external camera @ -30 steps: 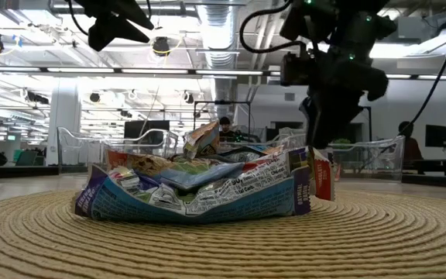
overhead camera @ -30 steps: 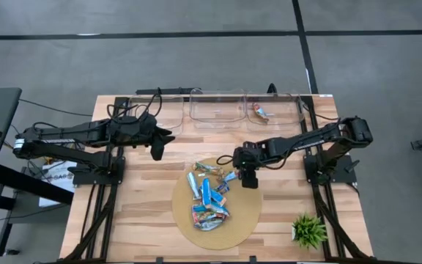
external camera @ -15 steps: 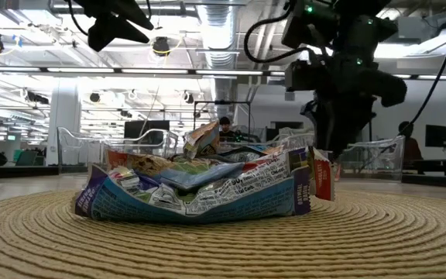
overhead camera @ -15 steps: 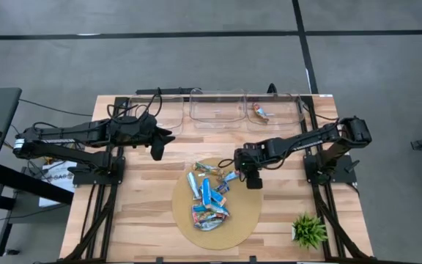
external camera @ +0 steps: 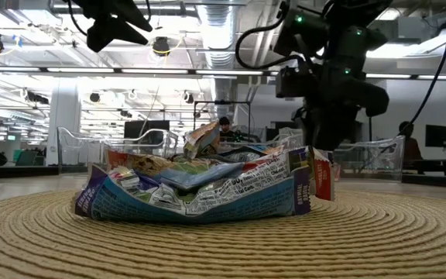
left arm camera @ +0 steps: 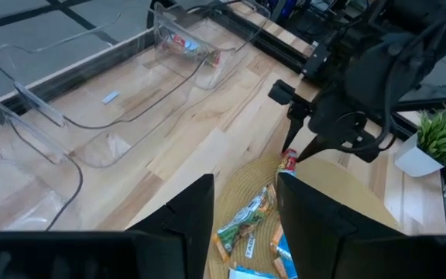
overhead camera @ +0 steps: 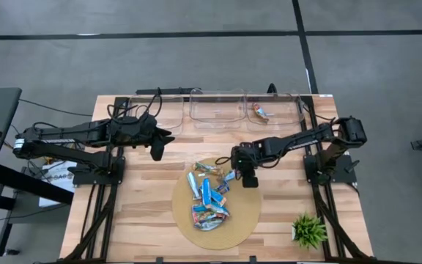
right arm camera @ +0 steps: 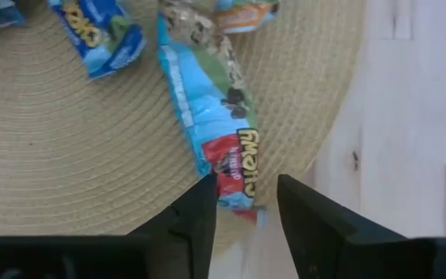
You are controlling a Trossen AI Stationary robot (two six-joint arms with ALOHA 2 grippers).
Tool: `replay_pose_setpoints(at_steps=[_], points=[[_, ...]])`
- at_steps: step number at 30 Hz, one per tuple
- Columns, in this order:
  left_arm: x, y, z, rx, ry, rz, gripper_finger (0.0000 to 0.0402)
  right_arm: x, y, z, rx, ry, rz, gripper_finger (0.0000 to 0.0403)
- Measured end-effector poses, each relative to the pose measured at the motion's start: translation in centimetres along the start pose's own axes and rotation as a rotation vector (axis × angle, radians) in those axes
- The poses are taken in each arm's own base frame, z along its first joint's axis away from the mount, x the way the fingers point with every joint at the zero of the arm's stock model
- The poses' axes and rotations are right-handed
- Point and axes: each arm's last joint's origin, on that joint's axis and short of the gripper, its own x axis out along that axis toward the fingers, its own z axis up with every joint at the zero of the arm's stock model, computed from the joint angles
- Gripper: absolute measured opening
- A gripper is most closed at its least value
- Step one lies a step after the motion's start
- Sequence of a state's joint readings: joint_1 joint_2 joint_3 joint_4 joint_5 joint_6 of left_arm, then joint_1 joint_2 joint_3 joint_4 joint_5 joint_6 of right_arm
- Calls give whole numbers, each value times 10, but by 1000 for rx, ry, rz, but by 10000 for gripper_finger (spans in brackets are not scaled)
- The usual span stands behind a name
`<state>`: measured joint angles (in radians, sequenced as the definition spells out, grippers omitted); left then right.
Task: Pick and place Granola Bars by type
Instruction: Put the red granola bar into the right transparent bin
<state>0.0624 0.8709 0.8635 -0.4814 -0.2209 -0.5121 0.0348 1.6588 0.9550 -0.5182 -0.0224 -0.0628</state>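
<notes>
Several granola bars (overhead camera: pixel 209 196) in blue-and-white, reddish and tan-green wrappers lie heaped on a round woven mat (overhead camera: pixel 246 220); the low view shows the heap (external camera: pixel 200 186) close up. One reddish bar (overhead camera: pixel 260 111) lies in the right-hand clear bin. My right gripper (overhead camera: pixel 248 181) is open and points down at the mat's far right edge. Its fingers stand on either side of the red end of a blue bar (right arm camera: pixel 207 124). My left gripper (overhead camera: pixel 157 154) hangs open above bare table left of the mat. My right gripper (right arm camera: pixel 246 213) comes from above with one finger on each side of the blue bar's red end (right arm camera: pixel 235 167), fingers lying across the bar. The bar lies flat on the mat. Whether the fingers touch the wrapper I cannot tell.
Three clear bins (overhead camera: pixel 217 108) stand in a row along the table's far edge. A small potted plant (overhead camera: pixel 308 229) sits at the near right corner. Bare wood lies left and right of the mat.
My right gripper has shifted a little toward the table's right edge and then back toward the left, staying over the mat's far right edge. The bars have not moved.
</notes>
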Motion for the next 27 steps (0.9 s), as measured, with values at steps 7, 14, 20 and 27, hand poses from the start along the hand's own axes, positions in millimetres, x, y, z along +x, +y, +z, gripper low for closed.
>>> replay_pose_setpoints(at_steps=[7,14,20,27], points=[[0,0,0,0,0,0,135,0,-2,0,0,-6,35,129],[0,0,0,1,1,0,135,0,3,0,-55,-8,58,131],[0,0,0,1,0,2,135,15,2,-3,-51,47,62,131],[0,0,0,1,0,3,135,30,2,-3,-49,84,64,128]])
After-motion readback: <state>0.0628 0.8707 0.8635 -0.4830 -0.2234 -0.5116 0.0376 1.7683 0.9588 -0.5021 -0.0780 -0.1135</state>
